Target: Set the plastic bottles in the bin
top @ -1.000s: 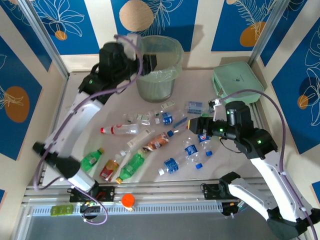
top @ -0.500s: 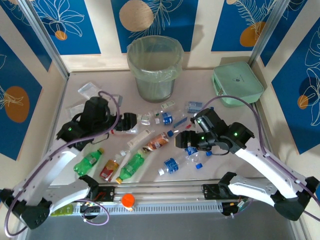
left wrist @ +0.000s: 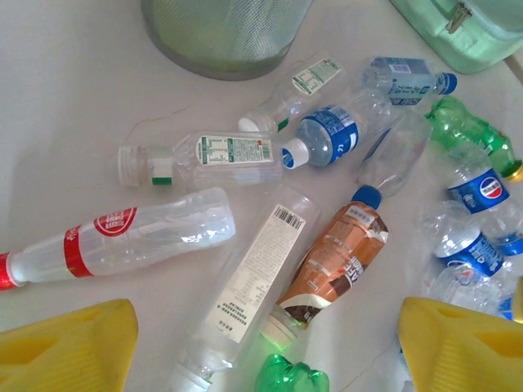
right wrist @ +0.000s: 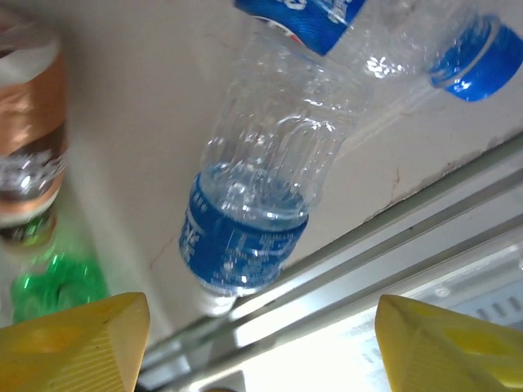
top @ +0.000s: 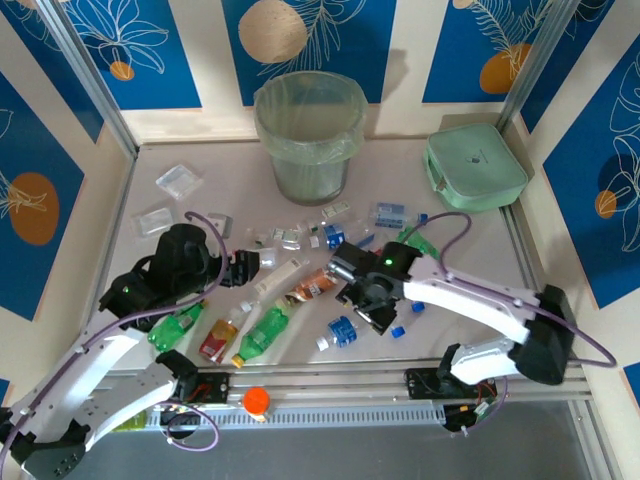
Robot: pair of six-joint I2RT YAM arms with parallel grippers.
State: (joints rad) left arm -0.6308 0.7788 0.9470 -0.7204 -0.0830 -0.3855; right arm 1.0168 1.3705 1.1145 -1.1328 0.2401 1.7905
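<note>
Blue-patterned walls ring the pale counter (top: 400, 170). The left tool (top: 247, 268) hangs spread and empty over the scattered plastic bottles (left wrist: 163, 237), likely choosing one. The right tool (right wrist: 261, 314) is released above a blue-labelled bottle (right wrist: 261, 220), seemingly lining up. The bin (top: 310, 130) stands behind.

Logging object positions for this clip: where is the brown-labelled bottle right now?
Top view: the brown-labelled bottle lies in the middle of the table, a long clear white-labelled bottle on its left, the bin beyond.
</note>
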